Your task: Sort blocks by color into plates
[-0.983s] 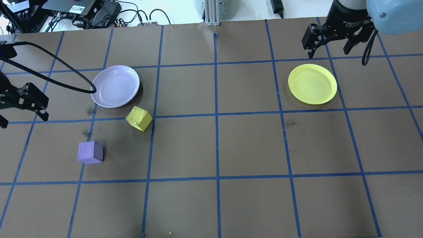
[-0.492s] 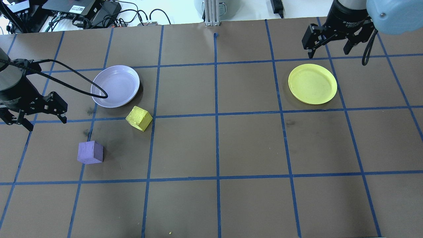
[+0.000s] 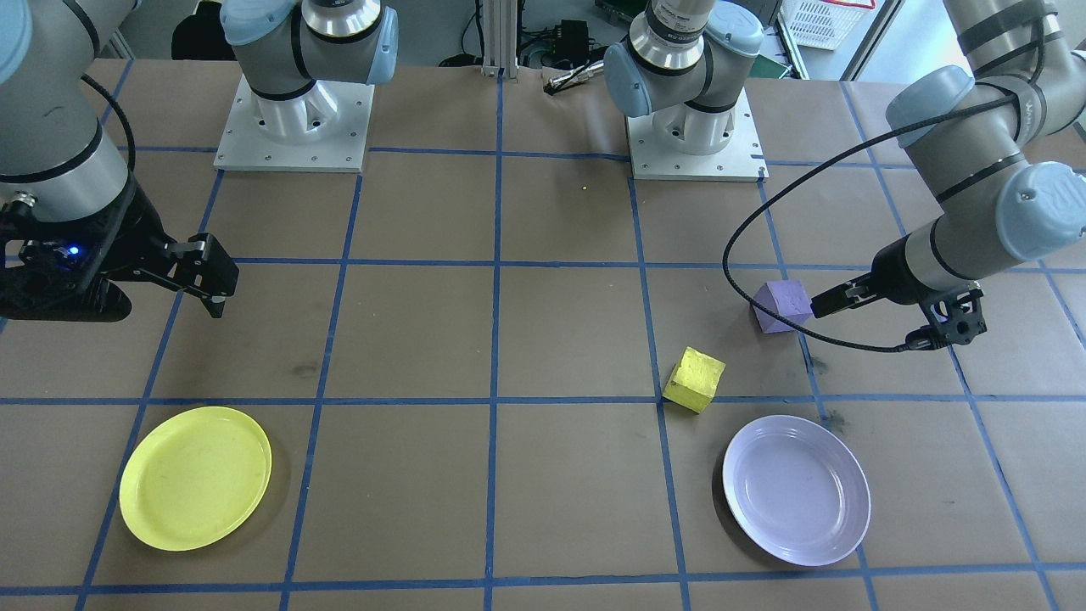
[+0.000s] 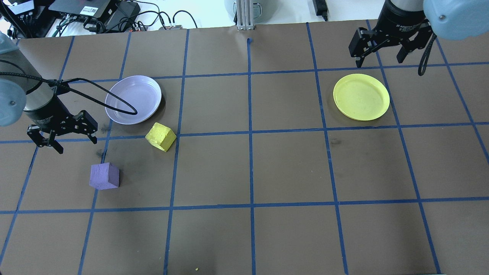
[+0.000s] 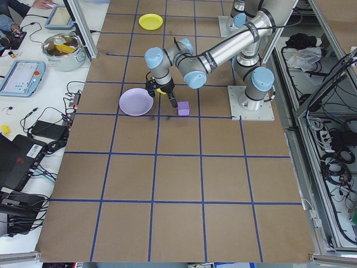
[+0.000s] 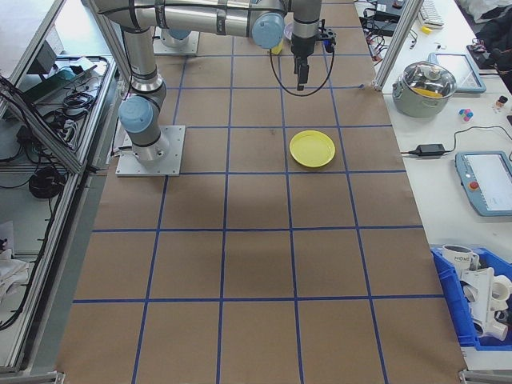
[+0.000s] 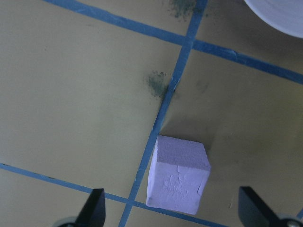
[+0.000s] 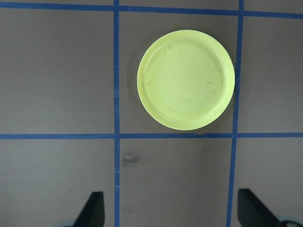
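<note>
Nearest my base, wide brown squares of the desk (image 4: 290, 168), ruled by blue tape lines (image 4: 250, 152), lie bare, with open room all across the middle.

My left end effector (image 4: 63, 137) hangs above the desk with its fingers spread apart and nothing between them. In my left wrist view the purple block (image 7: 177, 175) sits between and just ahead of my fingertips, right beside a tape crossing. It is a rough, matte, foam-like cube, resting flat on the paper (image 4: 104, 176), with free desk on every side of it. A black cable (image 4: 99, 101) loops from my left wrist out over the rim of the lavender plate.

A little farther out, the yellow block (image 4: 160, 136) sits turned at an angle to the grid, touching a tape line, just beside the lavender plate (image 4: 133, 99) but apart from it. That plate is round, shallow and glossy, and holds no block.

Well apart, across several squares, the yellow plate (image 4: 361, 97) lies inside its own square, equally round and glossy, faintly scuffed in my right wrist view (image 8: 185, 79). My right end effector (image 4: 380, 47) hovers short of its near rim, fingers parted and gripping nothing.
</note>
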Robot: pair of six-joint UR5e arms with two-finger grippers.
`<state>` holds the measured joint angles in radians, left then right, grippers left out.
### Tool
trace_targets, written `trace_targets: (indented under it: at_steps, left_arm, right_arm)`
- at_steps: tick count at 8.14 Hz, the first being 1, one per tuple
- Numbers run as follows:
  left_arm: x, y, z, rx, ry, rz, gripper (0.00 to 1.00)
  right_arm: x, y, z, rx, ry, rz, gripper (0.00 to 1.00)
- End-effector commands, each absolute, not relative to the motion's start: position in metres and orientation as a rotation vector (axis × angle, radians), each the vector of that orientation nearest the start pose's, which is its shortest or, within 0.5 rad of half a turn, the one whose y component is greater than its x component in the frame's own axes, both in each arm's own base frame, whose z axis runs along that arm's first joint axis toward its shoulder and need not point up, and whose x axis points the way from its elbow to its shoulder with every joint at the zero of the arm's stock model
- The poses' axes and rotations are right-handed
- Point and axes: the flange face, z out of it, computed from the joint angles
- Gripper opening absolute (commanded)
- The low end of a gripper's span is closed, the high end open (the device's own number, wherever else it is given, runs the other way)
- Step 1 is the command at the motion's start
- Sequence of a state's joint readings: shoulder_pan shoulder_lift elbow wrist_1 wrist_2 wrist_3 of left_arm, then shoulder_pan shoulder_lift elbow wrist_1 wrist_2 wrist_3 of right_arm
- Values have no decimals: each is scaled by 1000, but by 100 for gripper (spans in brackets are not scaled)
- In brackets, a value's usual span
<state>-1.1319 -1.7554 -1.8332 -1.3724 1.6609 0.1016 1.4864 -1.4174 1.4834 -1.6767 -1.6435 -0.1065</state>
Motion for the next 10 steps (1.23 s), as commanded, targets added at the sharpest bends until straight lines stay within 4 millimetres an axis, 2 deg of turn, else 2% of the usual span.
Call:
trace_targets:
  at_steps: [1, 4, 7, 10]
  left_arm:
    - [96, -499, 252, -503, 3057, 521, 100]
    - [90, -492, 224, -420, 3071, 627, 100]
    - [87, -487, 212, -293, 3099, 672, 100]
    - [88, -486, 178, -245, 3109, 781, 100]
  right_arm:
    - [79, -568, 463, -34, 3217, -60, 100]
    - [77, -569, 462, -27, 3218, -55, 100]
    - [77, -569, 462, -30, 3218, -55, 100]
    - [77, -569, 460, -35, 3218, -50, 100]
